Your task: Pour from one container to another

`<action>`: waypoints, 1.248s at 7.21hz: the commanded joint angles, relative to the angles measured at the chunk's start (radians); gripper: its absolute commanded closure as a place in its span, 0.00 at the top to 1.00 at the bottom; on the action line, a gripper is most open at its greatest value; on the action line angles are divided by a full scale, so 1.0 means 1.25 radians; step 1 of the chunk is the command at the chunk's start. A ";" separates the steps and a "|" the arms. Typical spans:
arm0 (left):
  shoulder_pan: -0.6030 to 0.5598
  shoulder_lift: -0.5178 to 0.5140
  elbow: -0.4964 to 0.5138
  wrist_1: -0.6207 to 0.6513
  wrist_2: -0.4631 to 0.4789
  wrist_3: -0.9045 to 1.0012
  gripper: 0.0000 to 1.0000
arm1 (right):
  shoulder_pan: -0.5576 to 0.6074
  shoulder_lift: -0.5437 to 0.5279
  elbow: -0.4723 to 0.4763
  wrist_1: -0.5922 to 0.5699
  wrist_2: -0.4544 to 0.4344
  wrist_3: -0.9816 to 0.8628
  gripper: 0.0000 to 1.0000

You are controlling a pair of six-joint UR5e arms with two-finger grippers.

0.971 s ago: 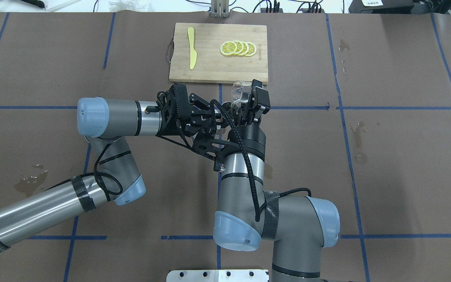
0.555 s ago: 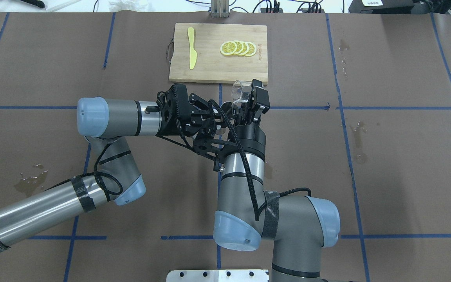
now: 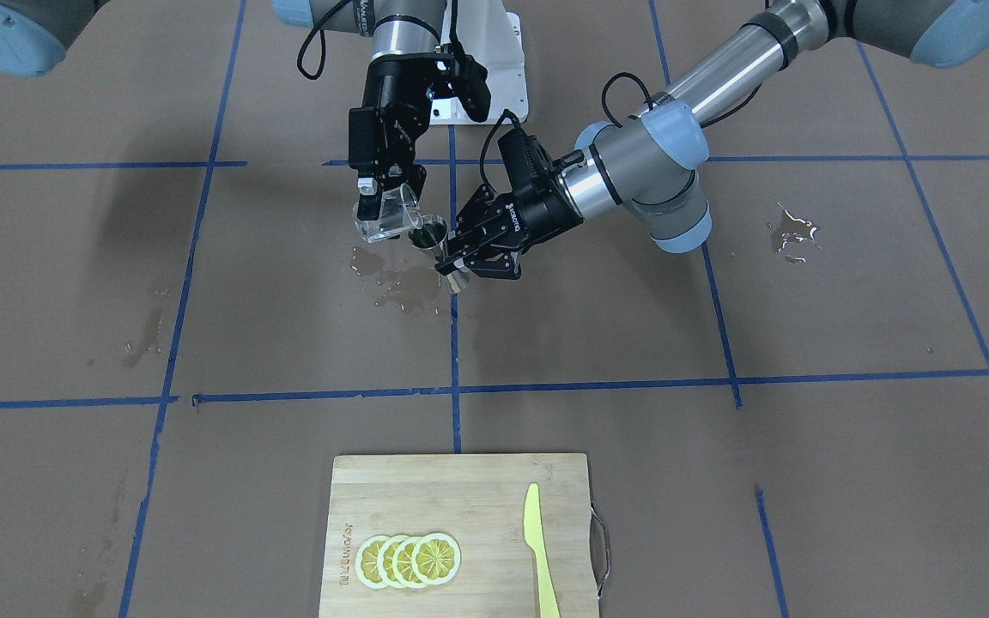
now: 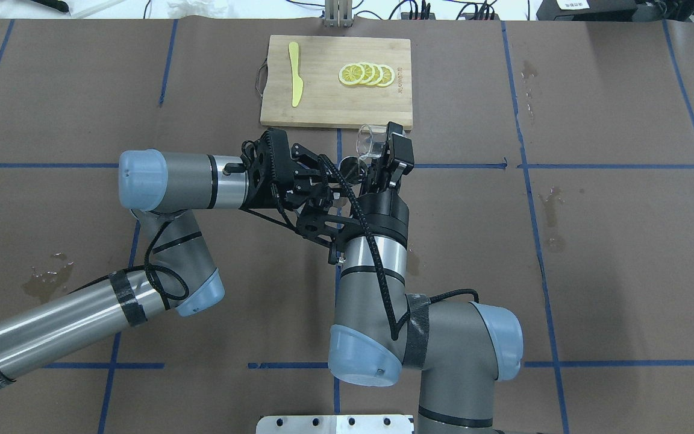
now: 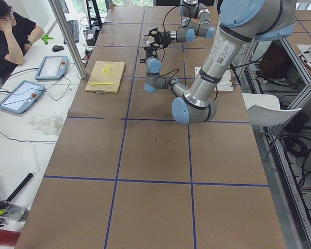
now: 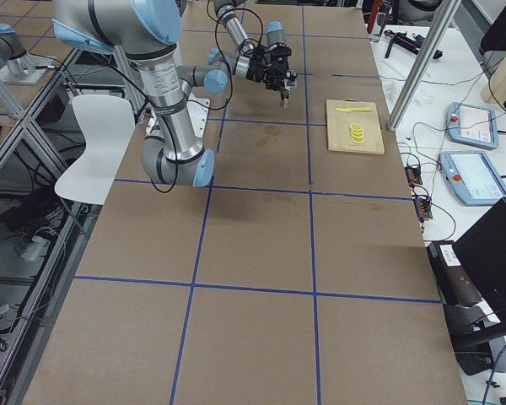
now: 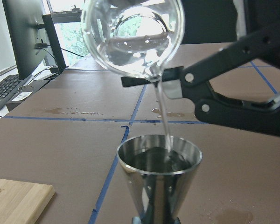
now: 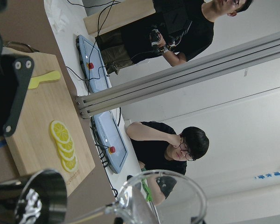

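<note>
1. The left tool point(image 3: 453, 257) reaches in sideways with its two fingers closed on the narrow waist of the steel jigger point(image 7: 158, 179), holding it upright and clear of the tabletop point(image 3: 718, 481)
2. The jigger stands out past that tool's fingertips. Its upper cone opens upward, and the left wrist view shows clear liquid inside it
3. A thin stream of liquid point(image 7: 164, 116) falls into that cone, coming from above the left tool's load
4. The stream leaves the lip of the glass tumbler point(image 7: 133, 37), which hangs just above and beside the jigger. The tumbler is tipped far over, mouth down toward the cone, with liquid and small bubbles inside
5. The right tool point(image 3: 389, 197) reaches in nearly level with its fingers closed on the tumbler's walls, so the glass sits between its fingertips, close to the left tool
6. Wet patches point(image 3: 391, 287) lie on the tabletop below both tools
7. A wooden cutting board point(image 4: 323, 102) lies beyond the tools, on the side away from the robot's base. In the overhead view a yellow knife point(image 4: 294, 75) rests on its left part and a row of overlapping lemon slices point(image 4: 366, 74) on its right part, all well apart from either tool
</note>
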 commanded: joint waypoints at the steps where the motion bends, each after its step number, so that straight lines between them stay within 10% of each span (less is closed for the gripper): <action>1: 0.000 0.000 0.000 0.000 0.000 0.000 0.00 | 0.001 0.000 0.000 0.000 0.000 -0.012 0.00; 9: 0.000 0.000 0.000 -0.002 0.000 0.000 0.00 | 0.012 0.027 0.007 0.011 -0.002 0.019 0.00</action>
